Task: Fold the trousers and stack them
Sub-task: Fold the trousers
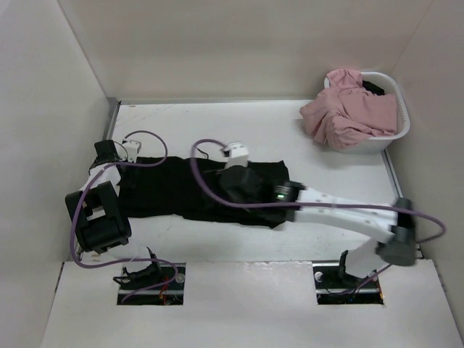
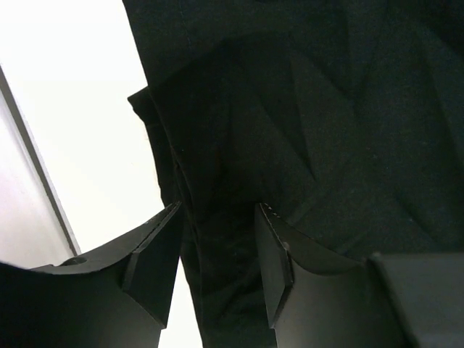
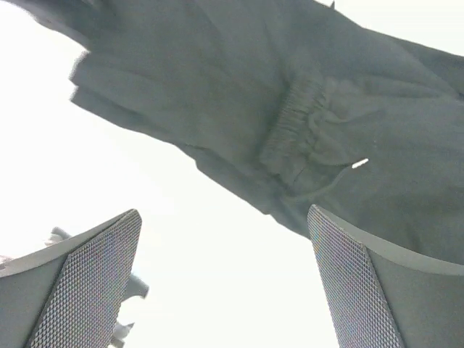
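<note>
Nearest the overhead camera is the black elbow of my left arm (image 1: 98, 217). Beyond it, my left jaws sit at the left end of the trousers (image 1: 181, 190). That black garment lies on the worktop (image 1: 326, 156) with its long axis running left to right, between my two arms. My right arm (image 1: 341, 212) reaches in across the right end, with its jaws over the middle. Well apart, in the far right corner, a white basket (image 1: 401, 127) holds pink clothes (image 1: 348, 112).

Through the left wrist camera, my two dark fingers (image 2: 156, 261) stand apart, astride the trousers' left edge. One is over bare worktop and the other over cloth, with a thick folded edge running up between them. As far as I can judge they are not closed on it, though black on black makes contact hard to read.

Through the right wrist camera, my mesh-faced fingers (image 3: 94, 279) are spread wide with only bare worktop between them. The elastic waistband (image 3: 297, 141) and its drawstring (image 3: 319, 190) lie ahead and to the right of the jaws, not within them.

I judge the left jaws nearer a grasp. The fold will turn on carrying one end along that long axis to the other.
</note>
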Available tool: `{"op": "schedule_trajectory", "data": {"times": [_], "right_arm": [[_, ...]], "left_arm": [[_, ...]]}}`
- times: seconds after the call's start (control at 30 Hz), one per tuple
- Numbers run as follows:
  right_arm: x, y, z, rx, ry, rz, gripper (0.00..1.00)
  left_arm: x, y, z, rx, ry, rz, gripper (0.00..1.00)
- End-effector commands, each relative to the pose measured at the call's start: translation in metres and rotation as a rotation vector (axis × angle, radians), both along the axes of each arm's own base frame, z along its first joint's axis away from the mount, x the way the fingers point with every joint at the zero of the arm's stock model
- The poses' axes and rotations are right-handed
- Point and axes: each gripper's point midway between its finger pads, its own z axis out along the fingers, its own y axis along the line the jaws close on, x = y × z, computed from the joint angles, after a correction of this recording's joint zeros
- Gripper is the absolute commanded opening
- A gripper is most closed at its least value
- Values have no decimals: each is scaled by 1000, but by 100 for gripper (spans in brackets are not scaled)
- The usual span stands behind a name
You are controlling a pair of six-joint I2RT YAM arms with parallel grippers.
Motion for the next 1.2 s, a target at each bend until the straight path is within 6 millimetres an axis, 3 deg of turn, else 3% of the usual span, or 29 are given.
{"op": "schedule_trajectory", "data": {"times": [0.0,0.1,0.13,0.2,0.33,0.43,0.7,0.8,0.87,0.9,0.93,1.03,1.17], "right_arm": [[4,-67,63,200,-48,-169,100],[17,-164,-5,182,134,-449,100],[18,-184,-27,199,195,-508,100],[19,-206,-57,274,261,-550,100],[28,-202,-77,504,265,-511,100],[32,-194,-88,581,265,-470,100],[46,-195,-121,523,284,-504,99],[48,-189,-137,488,346,-499,59],[50,-191,-135,480,350,-499,20],[51,-197,-132,476,348,-517,7],[54,-207,-126,470,337,-544,0],[63,-249,-98,395,261,-597,0],[66,-298,-46,182,148,-591,0]], "left_arm": [[16,3,15,20,-46,-14,43],[16,3,14,17,-45,-14,44],[16,3,14,17,-45,-14,45],[16,4,14,21,-42,-11,45],[15,2,13,26,-36,-21,45],[14,1,14,37,-34,-28,45],[10,1,16,64,-37,-39,45],[8,0,17,65,-35,-42,46],[4,0,20,63,-26,-40,47],[3,-1,24,60,-23,-43,47],[2,-3,28,52,-18,-48,48],[1,-8,44,33,-21,-56,50],[3,-33,65,-10,-50,-110,53]]}}
